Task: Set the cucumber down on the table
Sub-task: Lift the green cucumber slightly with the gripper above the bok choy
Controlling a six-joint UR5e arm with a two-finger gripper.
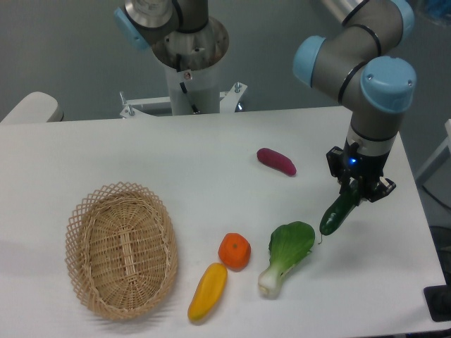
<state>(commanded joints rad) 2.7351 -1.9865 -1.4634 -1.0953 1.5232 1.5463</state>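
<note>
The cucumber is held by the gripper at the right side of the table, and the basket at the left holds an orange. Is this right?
Not quite. The camera view shows the basket empty; the orange lies on the table beside it. The rest holds: the gripper grips the cucumber at the right side.

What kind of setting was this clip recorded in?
Probably a robotics lab: a bare white table against a plain grey wall, the arm's gripper holding a cucumber, and a wicker basket set out with loose vegetables.
</note>
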